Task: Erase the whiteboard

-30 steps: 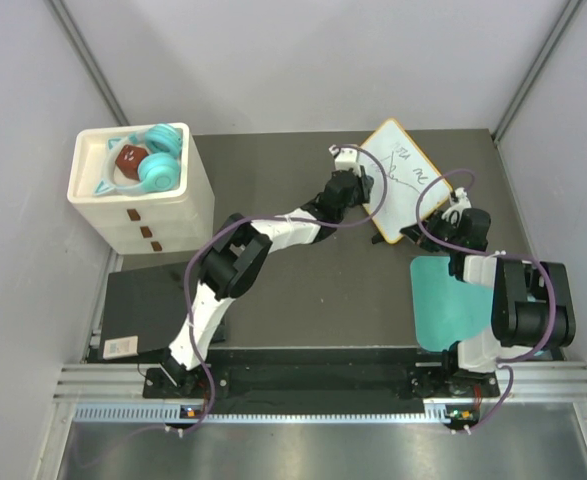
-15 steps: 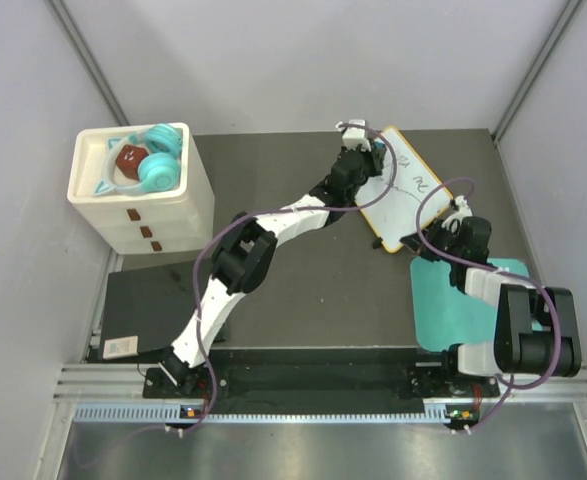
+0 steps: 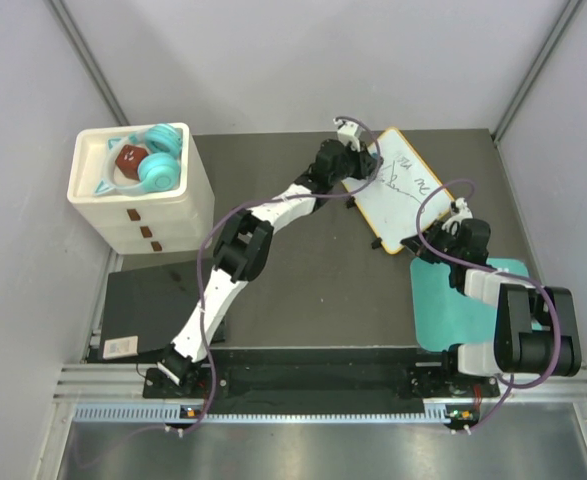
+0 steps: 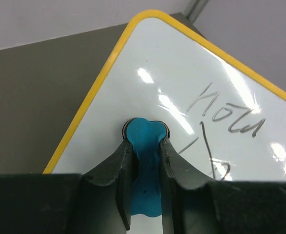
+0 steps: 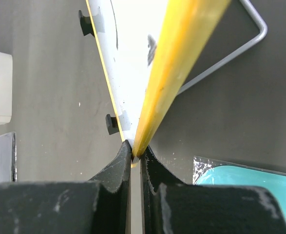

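The whiteboard (image 3: 405,192) is white with an orange-yellow frame and lies tilted at the back right of the table, dark scribbles (image 3: 413,180) on it. My left gripper (image 3: 357,163) is shut on a blue eraser (image 4: 145,135), whose tip rests on the whiteboard (image 4: 181,83) near its upper left edge, left of the scribbles (image 4: 228,119). My right gripper (image 3: 419,243) is shut on the board's near corner, its jaws pinching the yellow frame (image 5: 174,73). In the right wrist view, the right gripper (image 5: 137,155) clamps the edge next to the small black clips (image 5: 112,124).
A white drawer unit (image 3: 153,220) at the back left carries teal headphones (image 3: 158,165). A teal mat (image 3: 458,300) lies under the right arm. A black flat pad (image 3: 138,310) lies at the near left. A grey wire stand (image 5: 230,53) sits behind the board.
My left gripper carried the eraser from the board's left edge up to its top corner, then back a little. The right arm barely moved and the board stayed nearly in place.
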